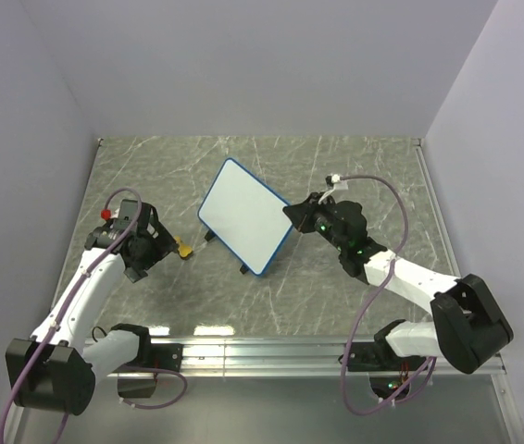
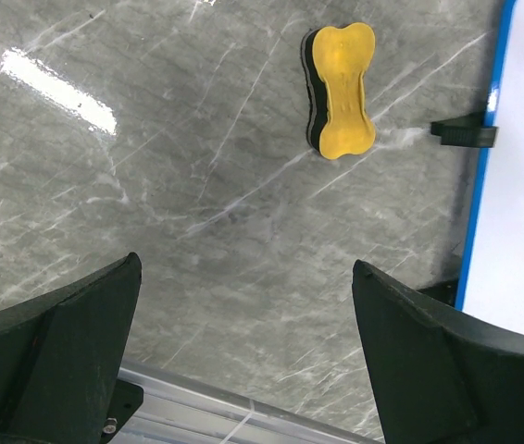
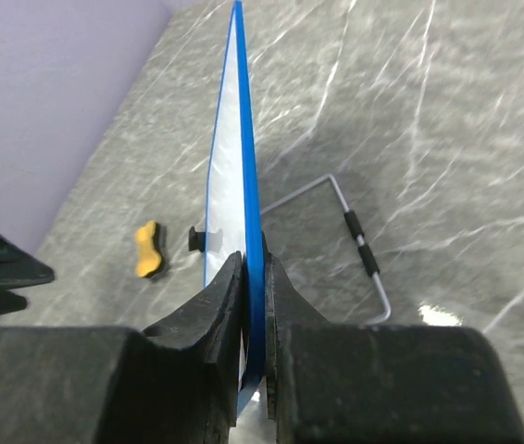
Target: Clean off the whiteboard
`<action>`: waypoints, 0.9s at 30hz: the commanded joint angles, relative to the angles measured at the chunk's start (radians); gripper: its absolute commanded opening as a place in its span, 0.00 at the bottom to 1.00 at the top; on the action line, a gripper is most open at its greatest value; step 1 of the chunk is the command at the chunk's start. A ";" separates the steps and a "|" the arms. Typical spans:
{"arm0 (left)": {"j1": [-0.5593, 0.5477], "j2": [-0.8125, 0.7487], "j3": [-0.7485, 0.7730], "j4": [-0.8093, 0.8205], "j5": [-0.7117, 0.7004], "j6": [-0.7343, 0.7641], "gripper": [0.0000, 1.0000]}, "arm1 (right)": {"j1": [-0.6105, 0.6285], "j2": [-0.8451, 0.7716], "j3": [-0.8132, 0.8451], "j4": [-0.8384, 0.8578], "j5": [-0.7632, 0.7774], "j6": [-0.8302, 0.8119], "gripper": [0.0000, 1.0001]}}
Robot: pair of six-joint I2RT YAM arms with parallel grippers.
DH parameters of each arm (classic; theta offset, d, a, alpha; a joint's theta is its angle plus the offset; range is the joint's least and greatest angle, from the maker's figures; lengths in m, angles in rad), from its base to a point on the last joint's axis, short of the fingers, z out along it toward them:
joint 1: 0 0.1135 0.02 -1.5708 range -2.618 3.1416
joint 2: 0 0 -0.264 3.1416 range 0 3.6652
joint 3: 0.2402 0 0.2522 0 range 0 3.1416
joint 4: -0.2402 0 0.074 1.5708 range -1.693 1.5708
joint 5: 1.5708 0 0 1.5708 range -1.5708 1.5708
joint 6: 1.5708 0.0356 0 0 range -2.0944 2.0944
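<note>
In the right gripper [image 3: 254,273], the whiteboard [image 1: 243,215], face plain white.

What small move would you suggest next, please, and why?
Probably the right gripper, clamped on the whiteboard, should lower it and let go: its face looks clean from above, the yellow eraser lies on the table, and the left gripper is open and empty.

Left arm bent, black left gripper [image 2: 245,268] pointing downward, jaws wide apart, empty. Right arm reaching inward, black right gripper [image 3: 254,268] jaws clamped on edge of blue-rimmed white whiteboard [image 3: 227,185].
</note>
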State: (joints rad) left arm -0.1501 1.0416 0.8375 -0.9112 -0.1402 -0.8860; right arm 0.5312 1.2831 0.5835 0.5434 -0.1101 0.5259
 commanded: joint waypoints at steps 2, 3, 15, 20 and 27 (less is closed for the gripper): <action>-0.003 -0.017 -0.002 -0.006 -0.015 -0.013 0.99 | -0.027 -0.018 0.024 -0.117 0.194 -0.259 0.00; -0.003 -0.017 -0.002 -0.006 -0.016 -0.014 0.99 | -0.025 -0.027 0.045 -0.126 0.194 -0.268 0.00; -0.014 -0.055 0.002 -0.017 -0.035 -0.024 0.99 | -0.023 -0.013 0.105 -0.203 0.273 -0.417 0.00; -0.025 -0.060 0.002 -0.023 -0.042 -0.028 0.99 | -0.019 -0.039 0.036 -0.172 0.271 -0.343 0.00; -0.045 -0.055 0.005 -0.026 -0.055 -0.039 0.99 | -0.002 -0.125 -0.097 -0.157 0.316 -0.279 0.00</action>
State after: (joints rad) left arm -0.1852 1.0027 0.8371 -0.9276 -0.1730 -0.9081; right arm 0.5381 1.1767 0.5465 0.5018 0.0425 0.3481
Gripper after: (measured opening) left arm 0.994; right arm 0.156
